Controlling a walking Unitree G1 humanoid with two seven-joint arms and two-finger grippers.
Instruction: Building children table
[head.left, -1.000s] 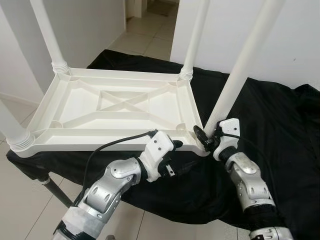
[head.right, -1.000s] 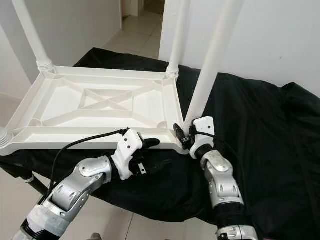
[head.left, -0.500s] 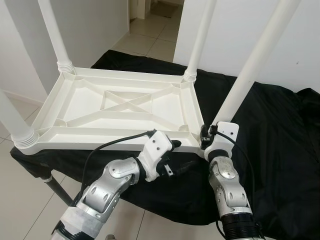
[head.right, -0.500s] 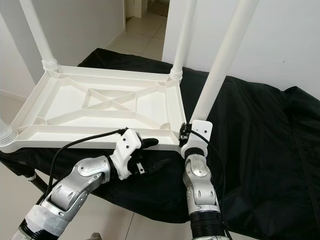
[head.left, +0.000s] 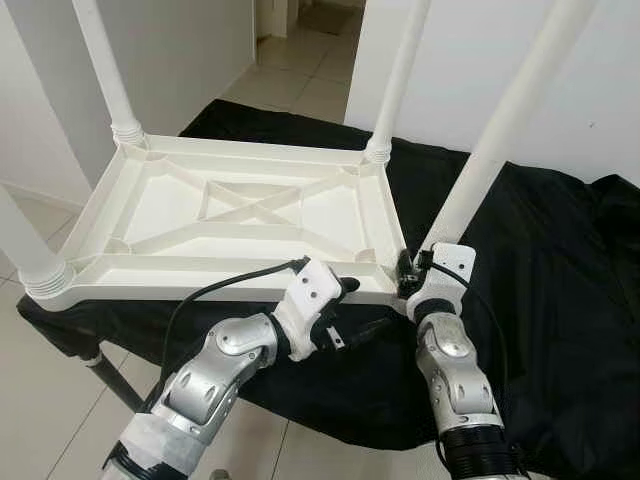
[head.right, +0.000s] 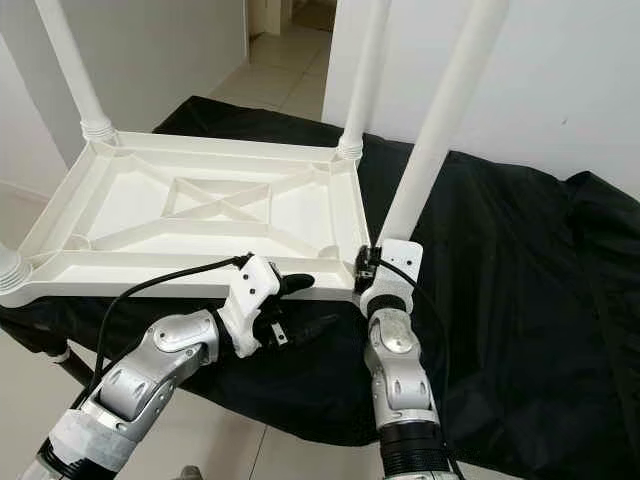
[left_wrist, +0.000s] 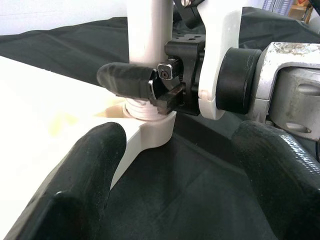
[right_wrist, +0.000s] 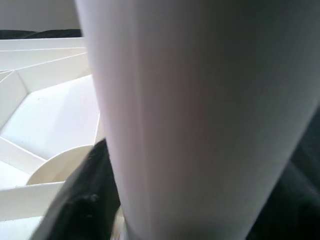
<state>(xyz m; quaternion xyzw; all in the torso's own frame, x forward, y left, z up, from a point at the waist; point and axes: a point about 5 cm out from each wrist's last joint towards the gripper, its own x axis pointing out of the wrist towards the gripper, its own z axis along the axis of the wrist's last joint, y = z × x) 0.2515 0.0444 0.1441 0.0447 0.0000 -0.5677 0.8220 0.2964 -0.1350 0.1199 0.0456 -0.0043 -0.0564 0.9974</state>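
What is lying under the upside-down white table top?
A black cloth lies under the table top and hangs over the edges. It covers whatever supports it; one dark leg shows below on the robot's left.

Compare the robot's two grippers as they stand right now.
The right gripper is closed around the near-right table leg just above its socket; the left gripper is open and holds nothing. The right gripper touches the leg, while the left gripper hovers by the tabletop's near edge, over the black cloth. Both have black fingers.
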